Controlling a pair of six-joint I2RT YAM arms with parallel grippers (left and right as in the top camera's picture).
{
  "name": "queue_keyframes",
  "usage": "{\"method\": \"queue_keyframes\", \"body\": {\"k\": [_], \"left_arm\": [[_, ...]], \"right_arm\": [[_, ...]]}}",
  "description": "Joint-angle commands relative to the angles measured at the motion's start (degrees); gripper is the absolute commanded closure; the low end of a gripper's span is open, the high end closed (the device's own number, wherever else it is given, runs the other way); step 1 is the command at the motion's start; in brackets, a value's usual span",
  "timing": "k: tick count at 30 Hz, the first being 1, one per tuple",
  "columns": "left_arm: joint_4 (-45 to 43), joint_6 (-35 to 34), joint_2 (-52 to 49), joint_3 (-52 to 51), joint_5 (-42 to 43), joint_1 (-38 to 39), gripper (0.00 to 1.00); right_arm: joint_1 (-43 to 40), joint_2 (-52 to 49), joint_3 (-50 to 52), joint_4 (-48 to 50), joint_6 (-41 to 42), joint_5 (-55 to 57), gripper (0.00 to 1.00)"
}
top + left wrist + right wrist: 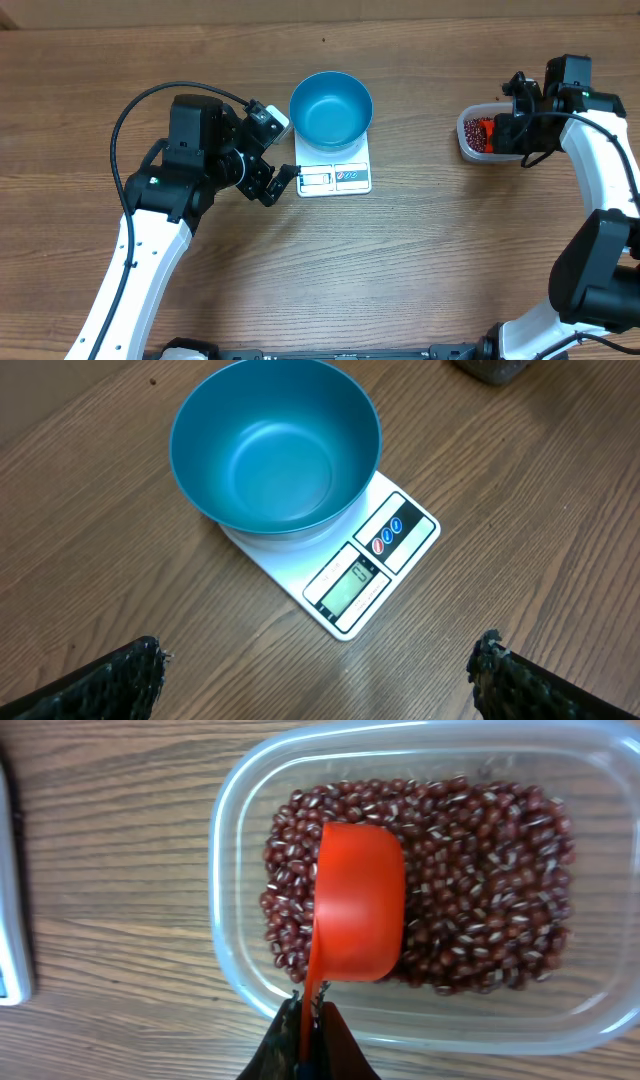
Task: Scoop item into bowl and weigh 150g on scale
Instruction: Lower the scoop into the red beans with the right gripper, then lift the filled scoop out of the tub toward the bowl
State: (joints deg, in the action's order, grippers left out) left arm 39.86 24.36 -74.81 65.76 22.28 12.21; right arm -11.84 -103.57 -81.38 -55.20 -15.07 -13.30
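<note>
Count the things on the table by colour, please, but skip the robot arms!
Blue: 1, the bowl
White: 1, the scale
Red: 1, the scoop
Clear: 1, the tub
Maroon: 1 heap of beans
Total: 5

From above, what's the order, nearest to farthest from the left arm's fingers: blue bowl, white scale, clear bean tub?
1. white scale, right beside the left fingers.
2. blue bowl, on the scale, beyond its display.
3. clear tub, far right, where the right fingers hold a red scoop.

The blue bowl (331,108) sits on the white scale (335,179), left fingers (288,174) spread beside.
</note>
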Motion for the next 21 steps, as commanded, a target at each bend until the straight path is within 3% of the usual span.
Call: {"method": "queue_keyframes", "body": {"k": [1,21], "left_arm": [[0.0,-0.4,-0.1,0.2,0.2,-0.6,0.0],[0.0,-0.4,-0.1,0.2,0.2,-0.6,0.0]], "right_arm": [[-1.7,-0.4,0.4,0.1,2.2,-5.7,0.96],[-20.0,-0.4,0.4,-1.3,3.3,-33.2,0.96]]}}
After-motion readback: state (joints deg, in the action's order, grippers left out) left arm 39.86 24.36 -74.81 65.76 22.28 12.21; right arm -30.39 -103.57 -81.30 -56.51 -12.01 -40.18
